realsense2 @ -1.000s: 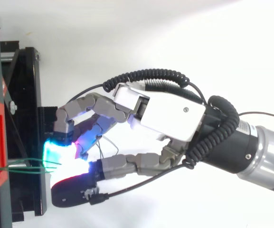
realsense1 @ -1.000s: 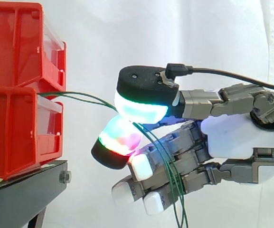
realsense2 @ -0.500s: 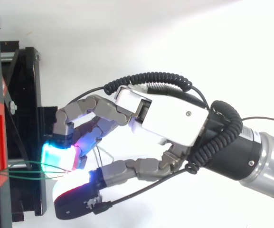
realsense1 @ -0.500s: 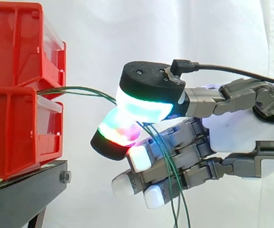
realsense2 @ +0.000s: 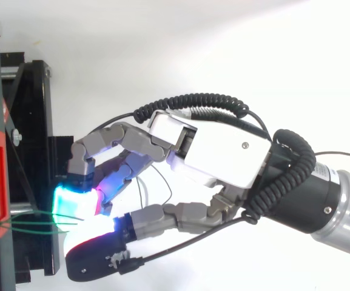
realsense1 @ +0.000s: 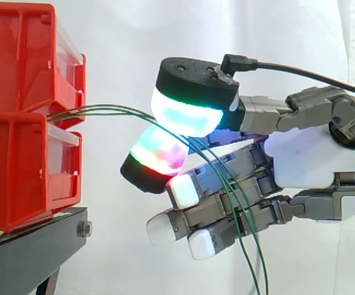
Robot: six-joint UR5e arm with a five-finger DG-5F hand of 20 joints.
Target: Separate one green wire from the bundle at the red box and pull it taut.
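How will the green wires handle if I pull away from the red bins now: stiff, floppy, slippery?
Probably floppy: the green wires bow between the red bins and the hand, and hang loose below it. They are thin, so they may slip between the pads under tension. Two strands seem pinched together, so both would likely follow.

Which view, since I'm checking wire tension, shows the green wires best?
The side view: the green wires run from the red bins, pass between the pinching fingers, then hang down across the hand. The top view shows a short stretch between bins and fingers.
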